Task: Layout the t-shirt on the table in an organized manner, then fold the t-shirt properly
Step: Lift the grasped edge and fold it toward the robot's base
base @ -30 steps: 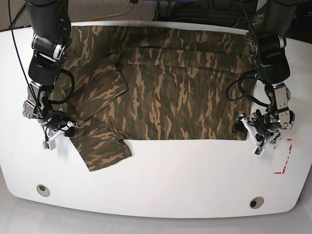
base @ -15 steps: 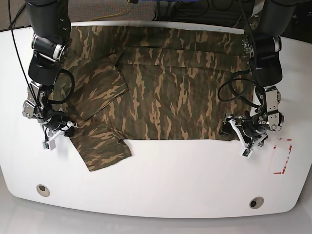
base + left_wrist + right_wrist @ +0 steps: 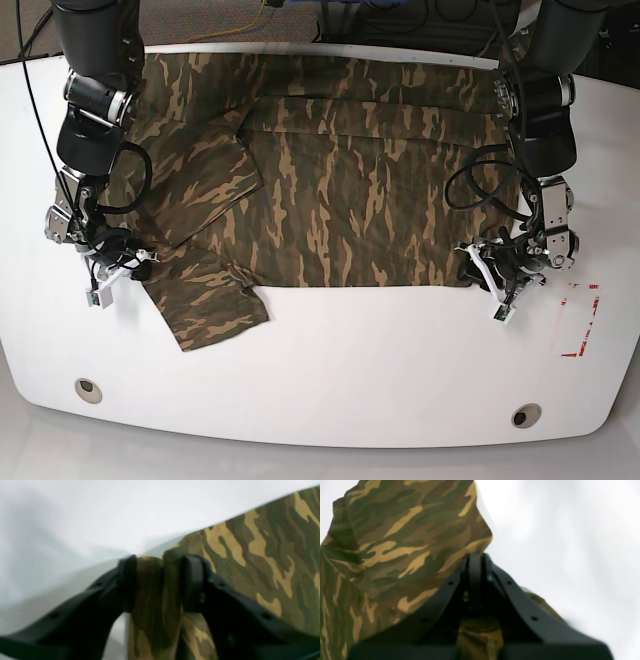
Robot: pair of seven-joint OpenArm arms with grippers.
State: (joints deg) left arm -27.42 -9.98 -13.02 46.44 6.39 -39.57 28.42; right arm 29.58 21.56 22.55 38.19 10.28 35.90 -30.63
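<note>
Base view: over the last second the left gripper (image 3: 487,277) has slid in from the bare table (image 3: 330,370) beside the red-marked rectangle (image 3: 580,320) to the near hem corner of the t-shirt (image 3: 360,170). Jaws that stood wide a second ago have drawn in. The right gripper (image 3: 118,268) has not shifted; it sits at the edge of the folded sleeve area on the opposite side.

The t-shirt lies spread across the far half of the table, body mostly flat, one sleeve doubled over with a flap reaching toward the near edge.

Left wrist view settles what the base view cannot: a bunched ridge of camouflage cloth stands between the two black fingers (image 3: 127,582), so the left gripper (image 3: 160,582) is closing on a pinch of the hem. Right wrist view shows the right gripper (image 3: 475,580) with fingers pressed together; cloth hangs beside and below them, so it looks to be gripping the shirt's edge.

Judgement: the right corner looks held and the left nearly so, so a lift or pull to fold looks like the next step.
</note>
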